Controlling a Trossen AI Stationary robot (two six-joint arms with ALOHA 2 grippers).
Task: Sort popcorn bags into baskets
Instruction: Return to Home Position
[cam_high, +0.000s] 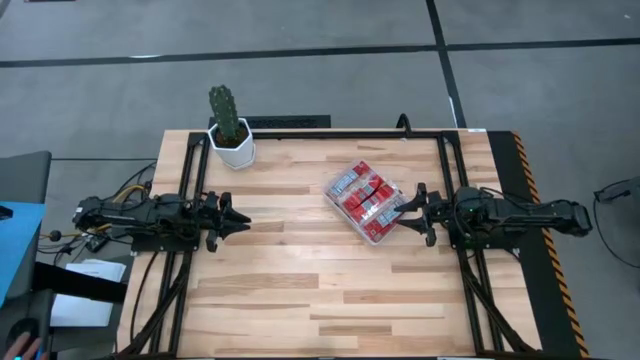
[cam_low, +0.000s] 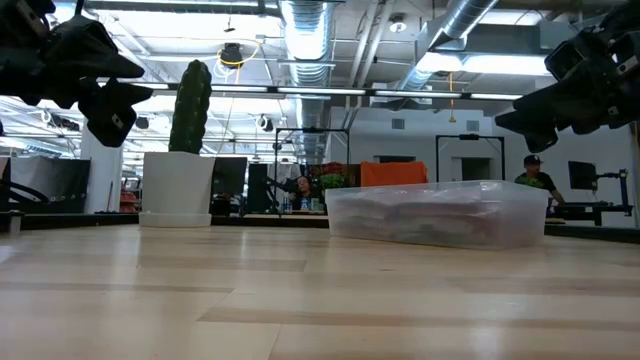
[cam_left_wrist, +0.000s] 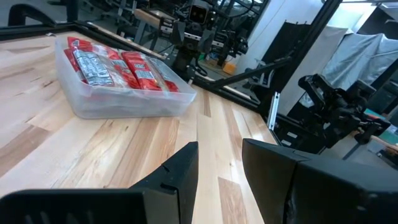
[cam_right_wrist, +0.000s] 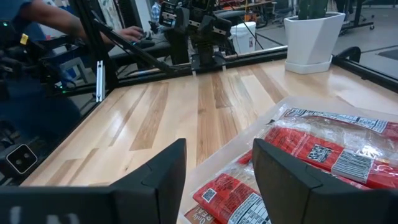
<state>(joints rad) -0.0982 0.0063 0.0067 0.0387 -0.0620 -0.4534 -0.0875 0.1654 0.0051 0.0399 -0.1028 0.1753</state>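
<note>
Right now, the popcorn bags all lie packed inside the clear basket, which sits toward the right of the wooden surface (turned at an angle to its edges). The right gripper hovers just beside the basket, fingers apart and holding nothing. The left gripper hangs well away on the left, likewise parted and empty. A potted cactus stands near the far edge.

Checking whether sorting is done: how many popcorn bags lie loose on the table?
0. All the red popcorn bags in view lie inside the clear tray by the right hand; stacked ones may hide others.
</note>
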